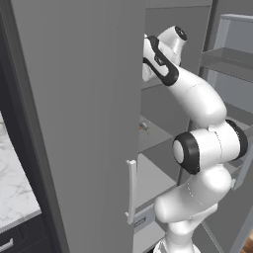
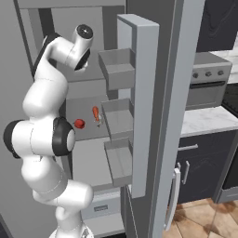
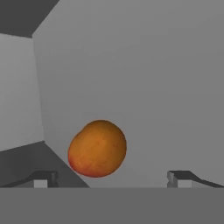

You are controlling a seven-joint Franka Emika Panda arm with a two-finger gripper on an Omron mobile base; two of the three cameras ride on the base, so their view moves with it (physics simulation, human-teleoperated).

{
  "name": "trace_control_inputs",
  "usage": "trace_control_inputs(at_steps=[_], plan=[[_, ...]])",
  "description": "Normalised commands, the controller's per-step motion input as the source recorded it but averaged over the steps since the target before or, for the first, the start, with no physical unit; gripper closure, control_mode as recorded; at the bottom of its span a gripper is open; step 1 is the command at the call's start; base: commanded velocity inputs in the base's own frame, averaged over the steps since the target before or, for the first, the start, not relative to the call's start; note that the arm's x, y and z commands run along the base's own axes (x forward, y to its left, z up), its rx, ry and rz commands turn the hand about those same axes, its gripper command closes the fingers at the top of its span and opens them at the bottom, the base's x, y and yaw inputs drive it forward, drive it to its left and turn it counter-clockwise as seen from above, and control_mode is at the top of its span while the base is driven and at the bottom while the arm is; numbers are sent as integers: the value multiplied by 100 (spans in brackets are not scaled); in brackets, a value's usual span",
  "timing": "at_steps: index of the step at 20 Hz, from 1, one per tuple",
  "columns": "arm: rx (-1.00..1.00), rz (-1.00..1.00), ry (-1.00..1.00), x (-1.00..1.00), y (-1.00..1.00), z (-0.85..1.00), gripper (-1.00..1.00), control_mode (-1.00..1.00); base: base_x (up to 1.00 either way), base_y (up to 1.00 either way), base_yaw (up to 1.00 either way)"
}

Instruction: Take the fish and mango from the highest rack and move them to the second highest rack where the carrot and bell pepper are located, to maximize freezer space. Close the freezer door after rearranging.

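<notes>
The hand view shows the orange-red mango (image 3: 97,148) lying on a plain grey surface in the freezer's inside, near a back corner. My gripper (image 3: 113,179) is open, its two dark fingertips (image 3: 43,177) wide apart, with the mango ahead of them and a little left of centre, untouched. My arm reaches into the top of the freezer, above the highest rack (image 2: 89,83). On the second highest rack (image 2: 88,132) lie the red bell pepper (image 2: 79,123) and the carrot (image 2: 95,113). The freezer door (image 2: 145,93) stands open to the right. The fish is hidden.
Three lipped grey door bins (image 2: 118,69) line the open door's inner face. A closed grey door (image 1: 79,123) with a pale handle (image 1: 131,190) is close on the arm's left. A stove (image 2: 209,83) and marble counters (image 2: 204,118) flank the unit. A drawer (image 2: 100,204) sits low.
</notes>
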Motion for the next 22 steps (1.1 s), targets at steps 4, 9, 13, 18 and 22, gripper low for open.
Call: trace_control_inputs(at_steps=[4,9,13,18,22], plan=[[-15,0,24,20,19,-20,-100,-100,0,0,0],[4,16,4,19,-15,-17,-100,-100,0,0,0],[8,24,0,17,-14,-7,-100,-100,0,0,0],[0,6,0,27,4,-1,-100,-100,0,0,0],[0,0,2,25,20,-2,-100,-100,0,0,0]])
